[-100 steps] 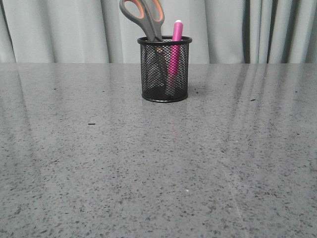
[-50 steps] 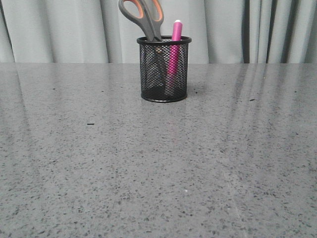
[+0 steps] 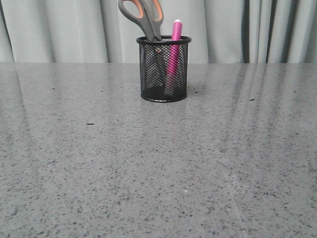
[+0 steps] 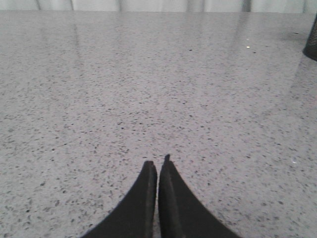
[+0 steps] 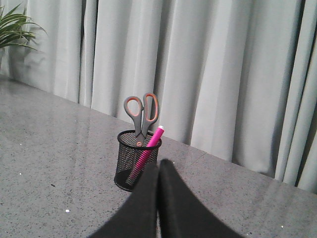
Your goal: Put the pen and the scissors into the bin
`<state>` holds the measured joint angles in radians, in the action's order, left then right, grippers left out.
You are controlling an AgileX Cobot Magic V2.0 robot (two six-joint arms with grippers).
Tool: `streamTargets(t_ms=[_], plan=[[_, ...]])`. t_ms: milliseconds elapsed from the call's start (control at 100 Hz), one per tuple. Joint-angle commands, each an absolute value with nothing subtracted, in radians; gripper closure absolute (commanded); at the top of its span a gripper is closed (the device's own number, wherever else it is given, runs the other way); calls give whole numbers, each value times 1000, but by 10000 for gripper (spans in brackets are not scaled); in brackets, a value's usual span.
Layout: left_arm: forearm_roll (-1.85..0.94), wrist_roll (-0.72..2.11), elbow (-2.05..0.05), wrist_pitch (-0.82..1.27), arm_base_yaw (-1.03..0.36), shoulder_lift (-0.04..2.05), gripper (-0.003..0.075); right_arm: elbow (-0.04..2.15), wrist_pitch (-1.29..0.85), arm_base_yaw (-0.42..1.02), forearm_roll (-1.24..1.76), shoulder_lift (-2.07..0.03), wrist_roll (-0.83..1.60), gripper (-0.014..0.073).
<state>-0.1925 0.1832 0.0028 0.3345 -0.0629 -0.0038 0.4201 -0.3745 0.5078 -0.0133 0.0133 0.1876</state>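
The scissors (image 3: pixel 142 18) and pen (image 3: pixel 174 47) stand in the bin (image 3: pixel 164 69) at twelve o'clock on the table (image 3: pixel 158 163), curtain (image 3: pixel 59 29) behind. Left gripper (image 4: pixel 157 166) and right gripper (image 5: pixel 158 166) are both closed, empty. A plant (image 5: pixel 15 27), probably, shows beside the curtain.

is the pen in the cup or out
In. The pen stands inside the cup, its pink body visible through the mesh and its capped end above the rim, beside the scissors.

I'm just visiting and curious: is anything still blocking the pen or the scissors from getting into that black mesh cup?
Nothing visible does. The pen and the scissors already stand inside the bin, tops poking above its rim. Both the left gripper and the right gripper are shut, holding nothing.
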Motion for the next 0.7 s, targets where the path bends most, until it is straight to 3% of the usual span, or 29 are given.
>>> streamTargets(t_ms=[0, 690], plan=[[-206, 171, 27, 267, -46, -36, 740, 439, -297, 501, -17, 10, 190, 659], [-206, 171, 27, 267, -46, -36, 740, 419, -325, 486, -22, 16, 190, 659]])
